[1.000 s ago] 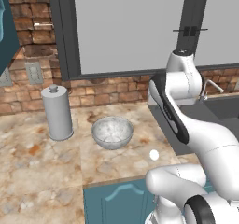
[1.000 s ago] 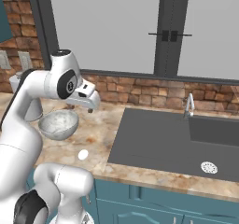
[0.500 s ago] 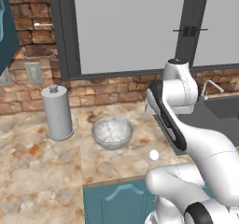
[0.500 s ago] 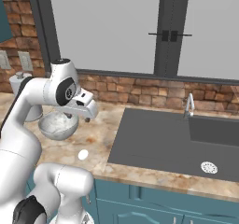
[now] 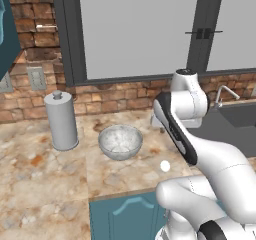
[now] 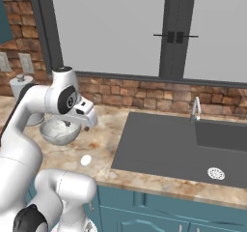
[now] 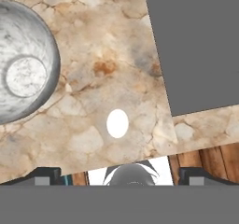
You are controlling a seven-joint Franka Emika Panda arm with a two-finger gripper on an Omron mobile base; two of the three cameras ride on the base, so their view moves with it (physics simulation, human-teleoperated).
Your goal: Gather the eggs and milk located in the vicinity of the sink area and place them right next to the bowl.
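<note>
A white egg (image 7: 117,123) lies on the marble counter near its front edge, also seen as the egg (image 5: 165,166) and the egg (image 6: 86,160). The silvery bowl (image 5: 120,141) with a speckled inside stands just left of it, apart from it; it is the bowl (image 6: 59,131) and the bowl (image 7: 23,59) in the other views. My gripper (image 7: 119,175) hangs open above the counter between bowl and sink, looking down, with nothing between its fingertips (image 7: 44,174). The dark grey sink (image 6: 193,144) lies to the right. The milk is out of view.
A tall grey canister (image 5: 61,120) with a knob stands left of the bowl by the brick wall. The thin tap (image 6: 195,109) rises behind the sink, whose drain (image 6: 215,173) sits at its right end. My own arm bends over the counter right of the bowl.
The arm has dipped lower over the counter, bringing the hand down toward the spot between bowl and sink. The jaws stayed wide. Egg and bowl have not moved.
</note>
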